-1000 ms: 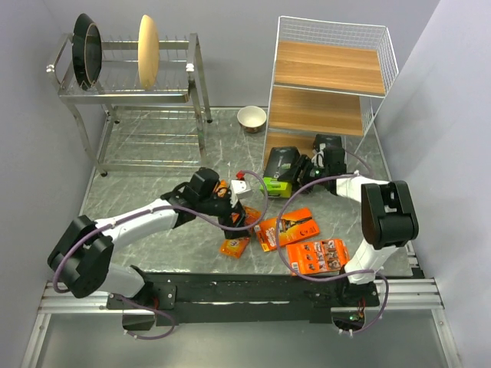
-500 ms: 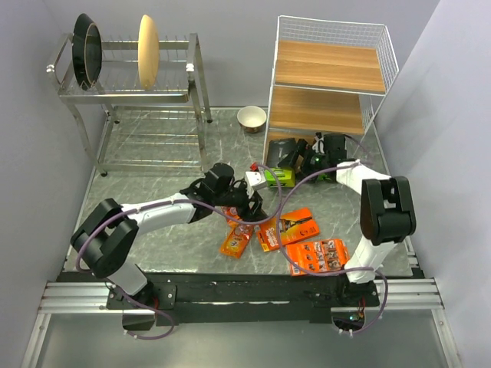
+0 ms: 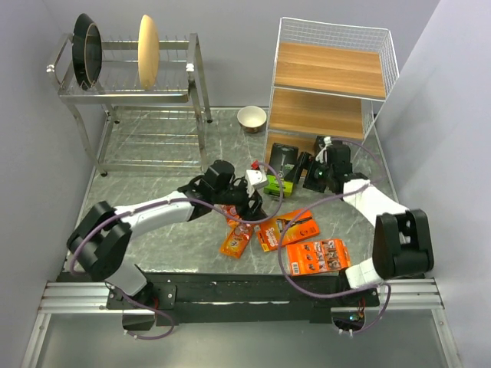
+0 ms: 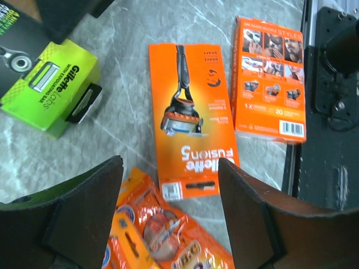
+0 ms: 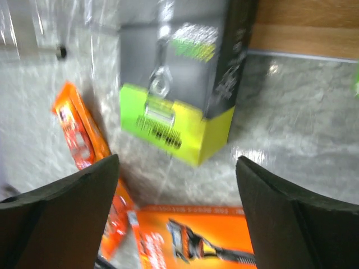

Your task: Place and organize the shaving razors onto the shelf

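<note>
"Grey box (image 3: 281, 164) moved?"
"Yep, swung round since a sec ago. Right gripper (image 5: 176, 168) let go: jaws wide, empty. Box lies flat at shelf (image 3: 326, 69) foot, long axis front-to-back, lime end twd arms. Prob still needs shelving."
"Left gripper (image 4: 168, 168)?"
"Spread, empty, over orange blister pack (image 4: 151, 235)."

A shiny steel dish rack (image 3: 126, 96) is standing on the grey marbled tabletop (image 3: 146, 192), close against the left wall. Two dark plates (image 3: 90, 54) are standing on edge at the left end of the rack's upper tier. A cream plate (image 3: 147, 51) is standing upright in the same tier, well apart to their right. A small pale bowl (image 3: 252, 117) is sitting on the tabletop, near the rack's right legs.
</note>
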Robot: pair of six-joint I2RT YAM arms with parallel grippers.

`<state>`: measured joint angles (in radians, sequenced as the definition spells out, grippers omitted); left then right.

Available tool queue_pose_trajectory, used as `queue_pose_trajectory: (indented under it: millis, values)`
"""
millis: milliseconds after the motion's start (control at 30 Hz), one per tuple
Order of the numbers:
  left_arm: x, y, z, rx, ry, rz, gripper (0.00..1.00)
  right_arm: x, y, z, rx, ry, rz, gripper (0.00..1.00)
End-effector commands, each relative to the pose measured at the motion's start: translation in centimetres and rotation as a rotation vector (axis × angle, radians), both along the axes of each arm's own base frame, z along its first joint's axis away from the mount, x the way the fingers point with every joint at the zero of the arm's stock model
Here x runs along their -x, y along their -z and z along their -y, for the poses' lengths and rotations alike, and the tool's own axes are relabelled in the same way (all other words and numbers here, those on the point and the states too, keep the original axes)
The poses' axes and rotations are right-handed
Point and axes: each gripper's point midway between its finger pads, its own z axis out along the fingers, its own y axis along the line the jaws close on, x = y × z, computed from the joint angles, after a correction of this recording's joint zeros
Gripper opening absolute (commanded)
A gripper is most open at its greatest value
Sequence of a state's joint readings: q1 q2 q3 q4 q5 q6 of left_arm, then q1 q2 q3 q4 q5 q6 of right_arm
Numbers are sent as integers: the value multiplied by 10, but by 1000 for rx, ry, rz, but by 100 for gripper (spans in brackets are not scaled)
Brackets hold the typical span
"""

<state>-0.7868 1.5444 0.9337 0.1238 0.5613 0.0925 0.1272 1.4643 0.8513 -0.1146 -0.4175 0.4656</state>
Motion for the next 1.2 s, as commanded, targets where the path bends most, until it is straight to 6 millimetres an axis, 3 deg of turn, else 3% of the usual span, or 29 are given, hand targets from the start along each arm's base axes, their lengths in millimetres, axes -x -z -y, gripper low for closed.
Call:
queue_pose_trajectory:
  millis: [0, 67, 233, 267, 367, 467, 567, 700, 867, 1000, 1167]
  values:
    - [4, -48, -14, 29, 7, 126, 75, 17, -31, -5, 138, -128, 191, 85]
    - [2, -51, -22, 25, -9, 154, 76, 29, -38, -14, 184, -202, 262, 82]
    - [-5, -46, -50, 26, -101, 114, 76, 51, -21, -26, 279, -343, 317, 68]
    - [-3, -46, -56, 25, -107, 118, 77, 54, -19, -32, 294, -381, 325, 52]
    - [-6, -47, -72, 21, -150, 131, 78, 54, -16, -39, 386, -485, 382, 26]
    - [-15, -50, -90, 36, -211, 124, 79, 51, -13, -40, 487, -586, 448, 18]
    - [-34, -56, -111, 59, -295, 133, 79, 45, -6, -40, 574, -680, 480, 1]
    - [-58, -63, -138, 70, -399, 161, 80, 39, 11, -43, 651, -787, 472, 0]
    - [-74, -69, -159, 86, -489, 170, 81, 20, 23, -37, 737, -772, 463, 0]
    - [-74, -63, -162, 90, -504, 144, 82, -4, 32, -28, 830, -719, 418, 0]
    - [-68, -54, -160, 107, -497, 101, 82, -29, 17, -32, 870, -674, 473, 0]
